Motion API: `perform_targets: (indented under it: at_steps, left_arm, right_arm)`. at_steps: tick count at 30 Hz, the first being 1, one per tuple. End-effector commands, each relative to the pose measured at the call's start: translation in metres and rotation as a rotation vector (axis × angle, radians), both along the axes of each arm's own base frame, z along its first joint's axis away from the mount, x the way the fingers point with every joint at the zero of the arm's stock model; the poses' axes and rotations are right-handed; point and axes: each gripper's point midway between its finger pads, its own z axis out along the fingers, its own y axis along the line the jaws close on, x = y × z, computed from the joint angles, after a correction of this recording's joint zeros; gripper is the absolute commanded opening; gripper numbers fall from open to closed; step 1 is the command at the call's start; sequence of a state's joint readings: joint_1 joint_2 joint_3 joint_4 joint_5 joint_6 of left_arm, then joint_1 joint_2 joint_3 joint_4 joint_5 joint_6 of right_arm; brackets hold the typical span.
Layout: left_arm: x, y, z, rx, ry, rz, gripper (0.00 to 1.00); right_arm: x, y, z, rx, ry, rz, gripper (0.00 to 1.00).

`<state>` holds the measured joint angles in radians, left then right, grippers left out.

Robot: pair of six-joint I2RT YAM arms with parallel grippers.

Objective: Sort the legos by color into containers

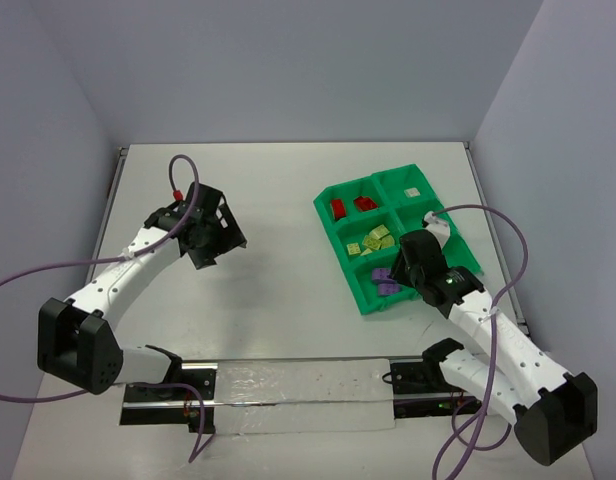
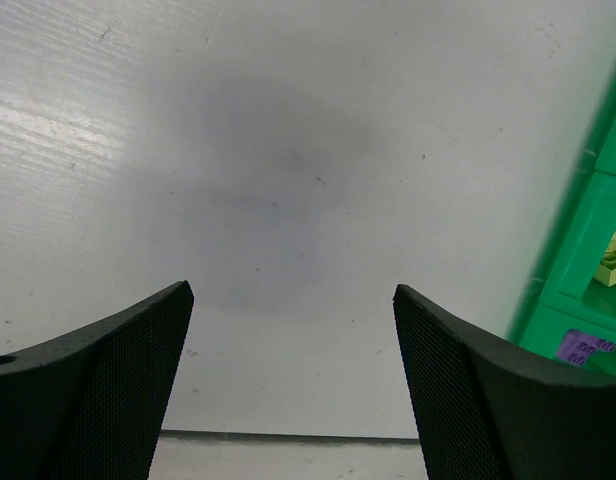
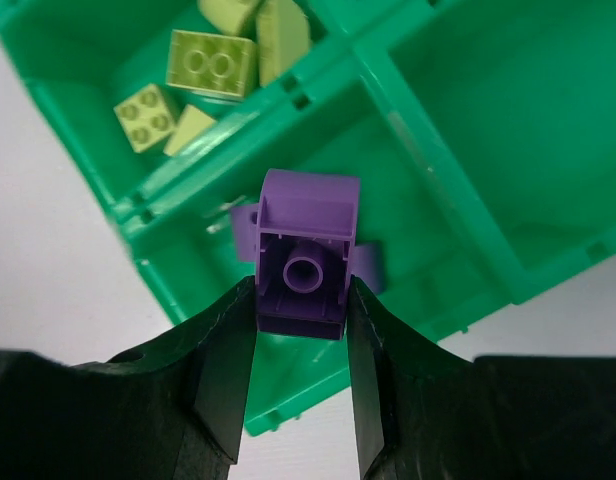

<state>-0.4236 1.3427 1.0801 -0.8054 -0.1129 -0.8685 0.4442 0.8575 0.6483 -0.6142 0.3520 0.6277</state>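
**Brick [image 3: 308,215] held over the purple compartment**

The purple brick is clamped between the fingers of the right tool [image 3: 301,298]. It is gripped by two opposite side walls, and its hollow underside is turned toward the wrist camera. A grip on the flat walls is judged to have been chosen so that the brick cannot twist and will drop straight when freed.

The brick is held just ahead of the tool, above the tray [image 3: 388,90]. It is over the compartment where other purple bricks [image 3: 369,266] lie directly beneath it. Whether it touches them cannot be told. The colour match suggests the carry is done and only the release remains. A plain parting of the jaws should be enough, though the brick may bounce off the pieces below.

Yellow-green bricks [image 3: 213,62] are seen in the compartment ahead and to the left of the tool. In the top view, red bricks [image 1: 350,206] and a cream brick [image 1: 411,190] are set in compartments farther beyond it, one colour to each.

The left tool [image 2: 291,295] is held with its jaws apart and nothing between them. It hangs over bare counter [image 2: 288,150], with the tray off to its right. It is judged to be parked there to leave the tray free for the other arm.
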Motion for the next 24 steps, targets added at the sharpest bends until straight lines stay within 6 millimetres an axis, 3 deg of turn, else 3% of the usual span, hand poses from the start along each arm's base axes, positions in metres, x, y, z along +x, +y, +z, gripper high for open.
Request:
perform_targets:
  at_steps: [1,5,8,10,11,12,14,15,19,22,24]
  left_arm:
    - [0.017,-0.011,0.017,-0.045,-0.064,-0.029,0.89]
    - [0.016,-0.011,0.011,-0.039,-0.055,-0.033,0.89]
    - [0.016,-0.008,0.007,-0.027,-0.052,-0.02,0.88]
    - [0.017,-0.008,0.008,-0.026,-0.057,-0.019,0.88]
    - [0.018,-0.008,0.009,-0.025,-0.06,-0.019,0.88]
    - [0.017,-0.007,0.008,-0.021,-0.056,-0.018,0.88]
    - [0.018,-0.007,0.009,-0.016,-0.058,-0.017,0.88]
    - [0.018,-0.007,0.009,-0.017,-0.054,-0.016,0.88]
    - [0.02,-0.005,0.014,-0.011,-0.069,-0.008,0.88]
    - [0.027,-0.003,0.031,-0.005,-0.118,-0.002,0.88]
    - [0.032,-0.001,0.043,0.002,-0.152,0.005,0.88]
  right_arm:
    - [0.0,-0.002,-0.007,0.027,0.011,-0.039,0.1]
    - [0.008,-0.002,-0.007,0.02,0.01,-0.03,0.12]
    - [0.011,-0.003,-0.007,0.019,0.011,-0.036,0.22]
    - [0.011,-0.003,-0.007,0.024,0.011,-0.038,0.36]
    - [0.009,-0.003,-0.009,0.029,0.013,-0.04,0.55]
    - [0.008,-0.004,-0.009,0.029,0.015,-0.044,0.64]
    - [0.009,-0.004,-0.006,0.033,0.01,-0.041,0.81]
    - [0.01,-0.004,-0.003,0.033,0.004,-0.041,0.83]
    - [0.019,-0.003,0.029,-0.002,-0.042,0.004,0.91]
    - [0.03,-0.001,0.065,-0.02,-0.107,0.036,1.0]
    - [0.037,-0.003,0.088,-0.033,-0.151,0.03,1.0]
